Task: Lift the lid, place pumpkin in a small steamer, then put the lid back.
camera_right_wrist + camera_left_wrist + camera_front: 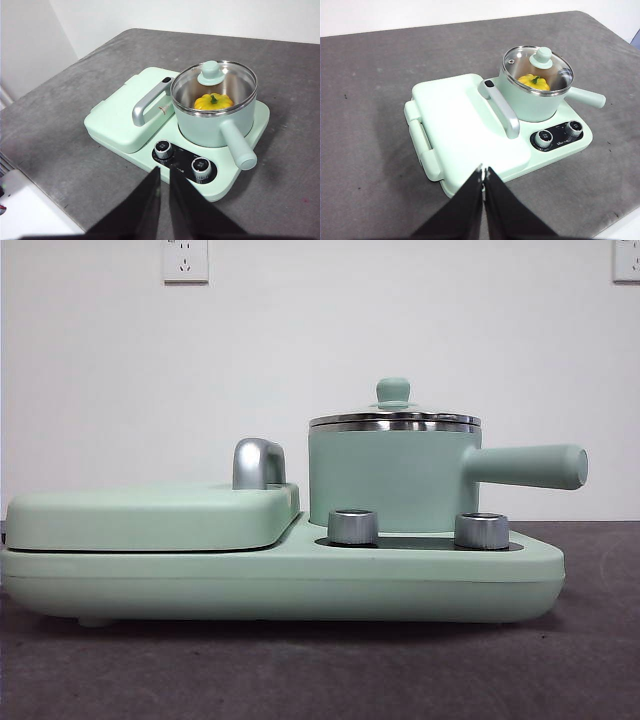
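The small steamer (pixel 385 480) stands on the right side of a mint-green cooker, its straight handle (pixel 525 466) pointing right. The glass lid (pixel 394 418) with its mint knob sits on the pot. Through the glass the yellow pumpkin (pixel 534 82) with its green stem lies inside the pot, also seen in the right wrist view (pixel 213 101). My left gripper (pixel 483 175) is shut and empty, held high above the cooker's near edge. My right gripper (pixel 163 175) is almost shut and empty, high above the knobs side. Neither gripper shows in the front view.
The cooker base (pixel 280 575) carries a wide flat hinged cover (pixel 150 515) with a chrome handle (pixel 258 462) on the left. Two steel dials (pixel 352 527) sit in front of the pot. The table is dark grey; a white wall is behind.
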